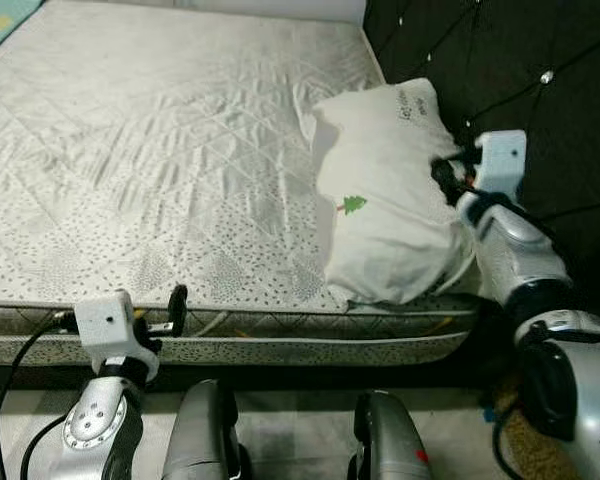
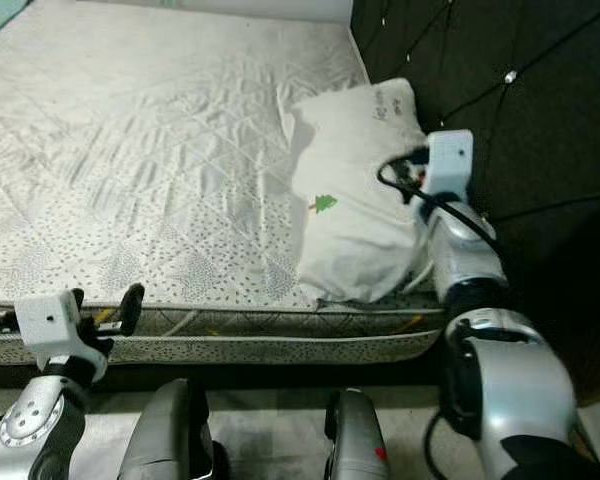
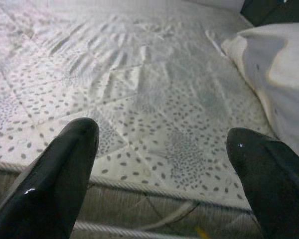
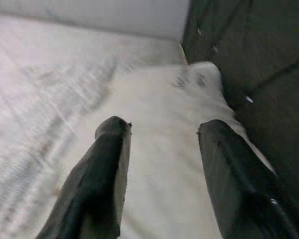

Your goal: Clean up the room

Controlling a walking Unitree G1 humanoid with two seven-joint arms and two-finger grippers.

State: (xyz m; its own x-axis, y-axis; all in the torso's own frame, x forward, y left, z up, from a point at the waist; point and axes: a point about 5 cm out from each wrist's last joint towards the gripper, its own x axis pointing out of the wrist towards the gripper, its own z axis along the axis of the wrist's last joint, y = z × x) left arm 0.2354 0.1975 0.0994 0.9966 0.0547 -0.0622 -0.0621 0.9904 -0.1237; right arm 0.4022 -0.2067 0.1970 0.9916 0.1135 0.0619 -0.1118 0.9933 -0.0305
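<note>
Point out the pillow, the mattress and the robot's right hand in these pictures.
pillow (image 1: 390, 200), left eye view, middle of its white cover.
mattress (image 1: 160, 150), left eye view, bare quilted top.
right hand (image 4: 162, 129), right wrist view, midway between its open fingertips.

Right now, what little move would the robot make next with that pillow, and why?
Probably lower the right pincer and close on the pillow: its fingers are open just above it, and the pillow lies askew against the dark headboard.
</note>
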